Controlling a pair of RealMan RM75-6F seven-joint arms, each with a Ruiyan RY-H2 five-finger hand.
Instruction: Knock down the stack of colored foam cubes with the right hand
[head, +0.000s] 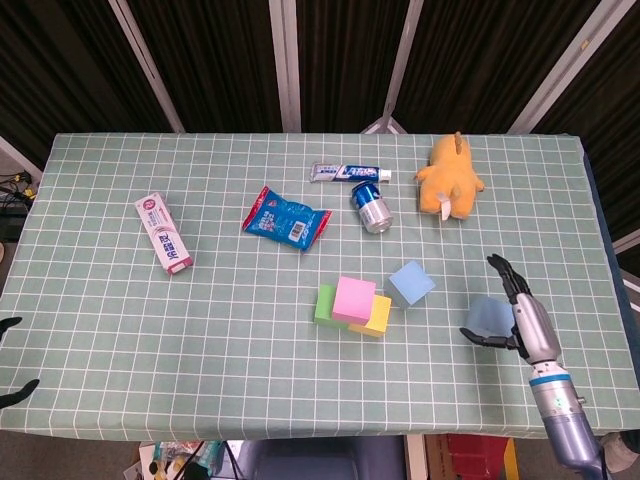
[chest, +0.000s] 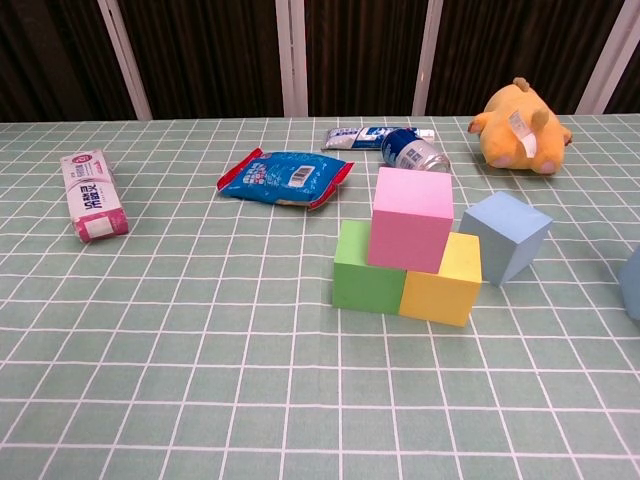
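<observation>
The stack stands mid-table: a pink cube rests on a green cube and a yellow cube. A light blue cube leans against the yellow one's right side. Well to the right, a second blue cube sits on the cloth. My right hand is open above it, having let it go, apart from the stack. Only the dark fingertips of my left hand show at the table's left front edge, apart and holding nothing.
Behind the stack lie a blue snack bag, a tipped can, a toothpaste tube and an orange plush toy. A pink-and-white box lies at the left. The table's right edge runs close to my right hand.
</observation>
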